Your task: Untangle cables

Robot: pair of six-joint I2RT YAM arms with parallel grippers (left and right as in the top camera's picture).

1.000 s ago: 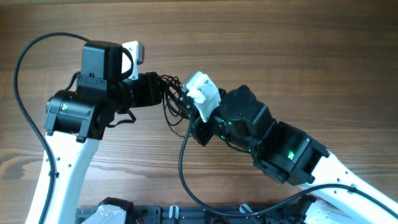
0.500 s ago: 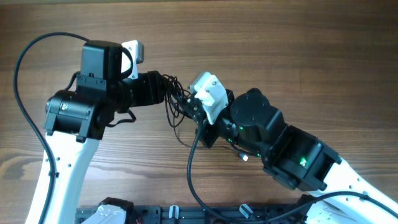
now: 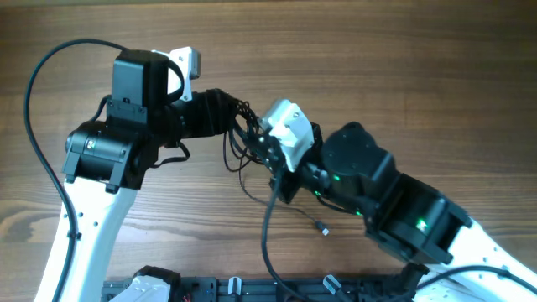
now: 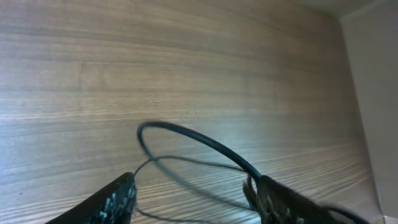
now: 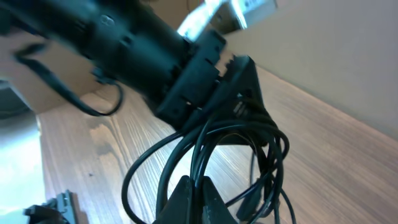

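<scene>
The table [image 3: 403, 67] is brown wood with long grain running 9 to 3 o'clock; from my left wrist a pale wall [image 4: 373, 93] borders it at 3 o'clock.

My left arm comes in from 7 o'clock and bends toward the middle; my right arm comes in from 4 o'clock to meet it. My left claw [image 3: 237, 126] stands fairly wide, with a thin loop arcing across the gap. My right claw [image 3: 262, 149] is closed tight, and cords run past both sides of its tips; I cannot tell whether a strand is pinched.

The cables [image 3: 239, 159] hang in a tangle between the two claws, near the table's middle. One strand trails off toward 5 o'clock and ends in a small plug [image 3: 324, 230] hanging in the air. A thick arm cable [image 3: 33, 151] curves round my left arm at 9 o'clock.
</scene>
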